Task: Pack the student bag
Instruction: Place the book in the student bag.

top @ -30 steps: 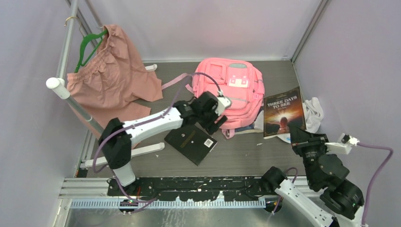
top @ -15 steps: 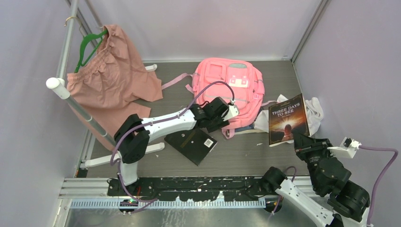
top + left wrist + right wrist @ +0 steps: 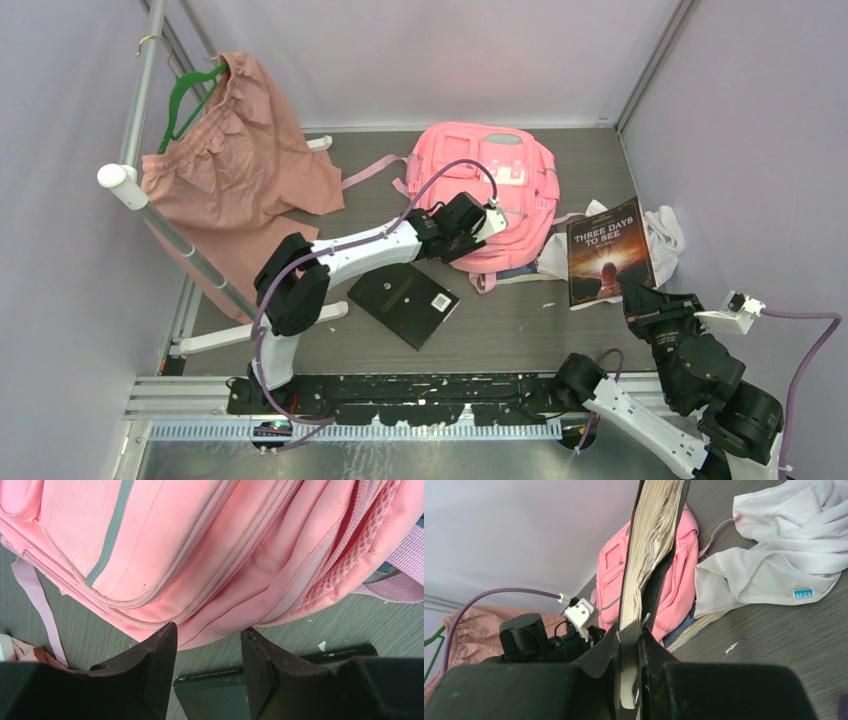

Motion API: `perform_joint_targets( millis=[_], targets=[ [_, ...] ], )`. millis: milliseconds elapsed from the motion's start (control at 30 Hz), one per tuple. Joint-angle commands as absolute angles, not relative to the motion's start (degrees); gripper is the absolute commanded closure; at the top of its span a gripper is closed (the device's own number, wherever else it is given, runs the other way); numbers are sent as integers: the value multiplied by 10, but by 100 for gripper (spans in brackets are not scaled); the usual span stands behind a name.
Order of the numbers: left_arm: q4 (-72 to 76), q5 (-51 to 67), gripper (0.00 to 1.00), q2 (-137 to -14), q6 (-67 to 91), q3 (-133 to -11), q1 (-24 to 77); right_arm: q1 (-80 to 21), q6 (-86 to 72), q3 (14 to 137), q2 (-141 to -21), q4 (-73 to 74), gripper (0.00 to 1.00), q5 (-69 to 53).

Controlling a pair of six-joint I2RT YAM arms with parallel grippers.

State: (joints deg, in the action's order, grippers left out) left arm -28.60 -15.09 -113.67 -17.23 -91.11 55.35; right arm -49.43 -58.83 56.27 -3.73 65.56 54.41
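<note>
Honestly, packing looks barely started. The student bag (image 3: 490, 190) lies flat with its front pockets up at the far middle of the bench (image 3: 520, 320). Nothing visibly sits inside it. I can't tell whether any zip is open, though in the left wrist view the seams along its near edge look shut.

The left gripper (image 3: 209, 632) hovers right at that near edge, jaws apart with nothing between them. My guess is it's going for the fabric or a zipper. The right gripper (image 3: 629, 647) is clamped on a paperback (image 3: 608, 250), held up on edge to the bag's right. 1 black book (image 3: 403, 303) lies flat on the near side of the bag, under the left arm, not packed. A white cloth (image 3: 668, 238) is bunched by the right wall.

Room-wise, the bag's far side is close to the back wall. A dusty-pink garment (image 3: 235, 150) on a rack fills the left, and the right arm works tight against the right wall. The freest stretch is the bench strip between the bag and the arm bases.
</note>
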Motion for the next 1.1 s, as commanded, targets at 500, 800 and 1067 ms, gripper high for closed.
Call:
perform_joint_targets(
  millis=[500, 800, 1067],
  targets=[
    [-274, -162, 80, -1139, -152, -950, 549, -511, -609, 553, -51, 594, 99, 565],
    [-283, -193, 100, -1101, -112, -976, 535, -530, -588, 503, -116, 517, 99, 427],
    [-292, -109, 100, -1032, -4, -1034, 505, -537, -670, 337, -115, 290, 99, 250]
  ],
)
